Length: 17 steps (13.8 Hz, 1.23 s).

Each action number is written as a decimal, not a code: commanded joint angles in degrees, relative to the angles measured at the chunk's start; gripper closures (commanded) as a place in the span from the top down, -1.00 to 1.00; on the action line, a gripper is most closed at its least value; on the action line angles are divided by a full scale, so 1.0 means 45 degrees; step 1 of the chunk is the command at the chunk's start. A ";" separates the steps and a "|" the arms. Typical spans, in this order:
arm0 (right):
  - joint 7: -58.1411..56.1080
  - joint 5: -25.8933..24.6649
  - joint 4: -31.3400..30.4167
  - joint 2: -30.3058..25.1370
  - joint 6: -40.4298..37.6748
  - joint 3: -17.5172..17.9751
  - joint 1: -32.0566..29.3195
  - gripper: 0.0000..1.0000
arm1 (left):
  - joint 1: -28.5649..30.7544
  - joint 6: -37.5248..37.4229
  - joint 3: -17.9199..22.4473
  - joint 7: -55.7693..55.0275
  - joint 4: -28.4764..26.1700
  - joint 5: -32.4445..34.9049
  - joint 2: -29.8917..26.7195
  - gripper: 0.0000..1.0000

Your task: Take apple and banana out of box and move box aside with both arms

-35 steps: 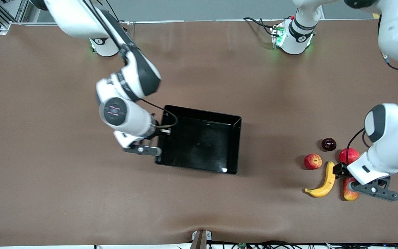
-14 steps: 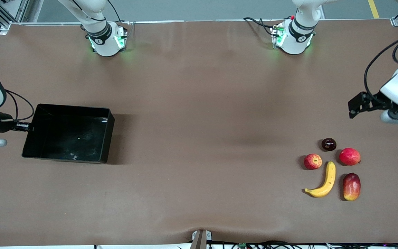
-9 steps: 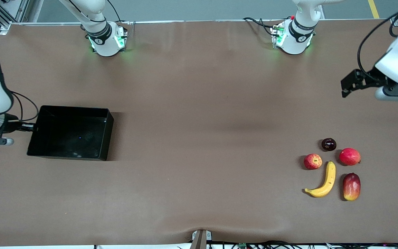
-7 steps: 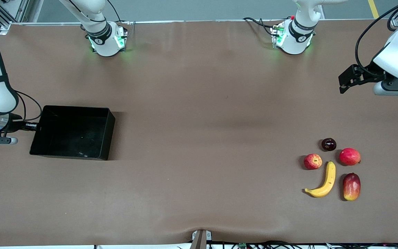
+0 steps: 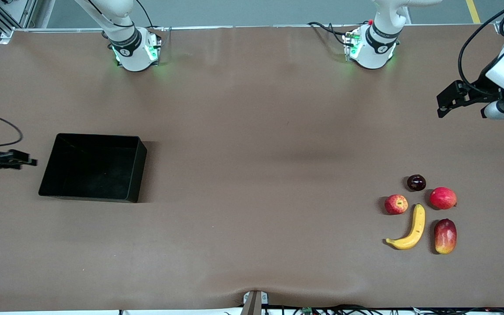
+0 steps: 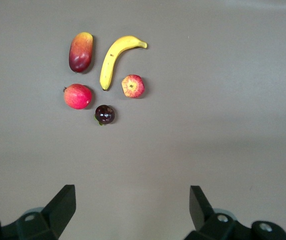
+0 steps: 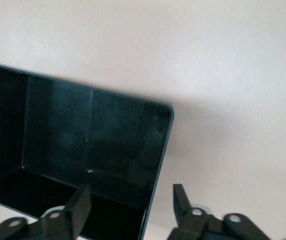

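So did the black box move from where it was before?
Yes. The black box slid from the table's middle toward the right arm's end, away from the banana. The right gripper is open beside it.

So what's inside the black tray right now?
Nothing shows inside the black tray: only its bare glossy floor. The corner under the near wall is shadowed, so unclear.

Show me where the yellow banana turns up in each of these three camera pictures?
Front view: the banana lies toward the left arm's end of the table, between the small apple and the mango.
Left wrist view: the banana shows again with the same fruits around it.
Right wrist view: not in it; only the black tray shows.
Shared landmark: the small apple beside the banana.
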 commanded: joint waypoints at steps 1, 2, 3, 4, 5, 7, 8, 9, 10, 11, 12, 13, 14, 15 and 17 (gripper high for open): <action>-0.0596 0.0135 0.2630 0.0133 -0.1782 0.0045 0.0279 1.00 | -0.0406 -0.0241 0.0243 -0.0171 -0.0387 -0.0224 -0.0496 1.00; -0.0577 0.0096 0.3392 0.0095 -0.1943 0.0065 0.0589 1.00 | -0.0407 -0.0222 0.0243 -0.0171 -0.0542 -0.0224 -0.0594 1.00; -0.0557 -0.0020 0.4135 0.0056 -0.1964 0.0007 0.1037 1.00 | -0.0407 -0.0202 0.0262 -0.0171 -0.0601 -0.0224 -0.0692 1.00; -0.0557 -0.0041 0.4683 0.0036 -0.2003 -0.0013 0.1390 1.00 | -0.0387 -0.0202 0.0263 -0.0171 -0.0621 -0.0224 -0.0712 1.00; -0.0518 -0.0041 0.4805 -0.0080 -0.2023 0.0006 0.1548 1.00 | -0.0426 -0.0202 0.0243 -0.0171 -0.0660 -0.0186 -0.0731 1.00; -0.0518 -0.0002 0.4884 -0.0237 -0.2410 0.0026 0.1802 1.00 | -0.0329 -0.0144 0.0204 -0.0171 -0.0699 -0.0126 -0.0790 1.00; -0.0189 0.0017 0.4884 -0.0470 -0.2936 0.0026 0.1939 1.00 | -0.0329 -0.0066 0.0223 -0.0171 -0.0854 -0.0088 -0.0829 1.00; 0.1129 0.0076 0.4788 -0.0994 -0.3366 0.0045 0.1959 1.00 | -0.0309 0.0109 0.0223 -0.0171 -0.0952 -0.0030 -0.0907 1.00; 0.3250 0.0057 0.4574 -0.1405 -0.4106 0.0045 0.2114 1.00 | -0.0270 0.0188 0.0223 -0.0171 -0.0953 -0.0010 -0.0907 1.00; 0.4740 0.0018 0.4514 -0.1545 -0.4867 0.0026 0.2522 1.00 | -0.0231 0.0208 0.0223 -0.0171 -0.0934 -0.0009 -0.0888 1.00; 0.5490 -0.0060 0.4397 -0.1875 -0.5377 0.0006 0.2951 1.00 | -0.0192 0.0208 0.0223 -0.0171 -0.0953 -0.0009 -0.0888 1.00; 0.5749 -0.0486 0.3874 -0.2381 -0.5808 -0.0458 0.4174 1.00 | -0.0134 0.0208 0.0243 -0.0152 -0.0953 0.0010 -0.0907 1.00; 0.5810 -0.1051 0.3153 -0.3121 -0.5909 -0.2067 0.5946 1.00 | 0.0060 0.0208 0.0185 -0.0152 -0.0953 0.0010 -0.0907 1.00; 0.5830 -0.1115 0.1986 -0.4018 -0.5813 -0.3360 0.7375 1.00 | 0.0139 0.0227 0.0165 -0.0152 -0.0953 0.0010 -0.0907 1.00; 0.5810 -0.1096 -0.0669 -0.5970 -0.4823 -0.2813 0.6498 1.00 | 0.0160 0.0247 0.0184 -0.0152 -0.0953 0.0010 -0.0907 1.00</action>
